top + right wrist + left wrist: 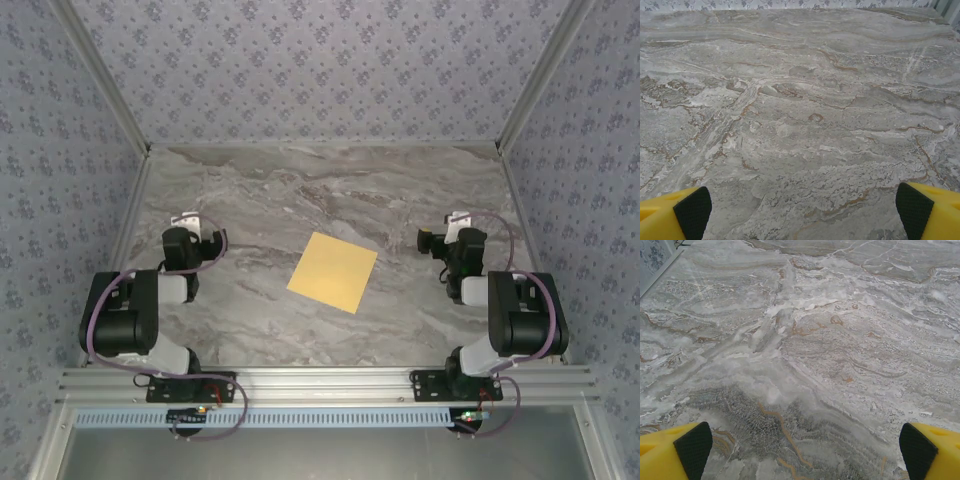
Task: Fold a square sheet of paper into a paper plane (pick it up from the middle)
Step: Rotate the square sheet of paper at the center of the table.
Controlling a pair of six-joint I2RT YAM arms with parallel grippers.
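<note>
Smooth yellow-orange square sheet of paper (pixel 332 272) on veined grey marble tabletop (pixel 300 190)
It lies flat and unfolded mid-tabletop, between the arms; left claw (pixel 805 450) and right claw (pixel 803 211), both yellow-tipped, stand released, empty.

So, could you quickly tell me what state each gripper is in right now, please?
The left gripper is open, holding nothing.
The right gripper is open, holding nothing.
</note>
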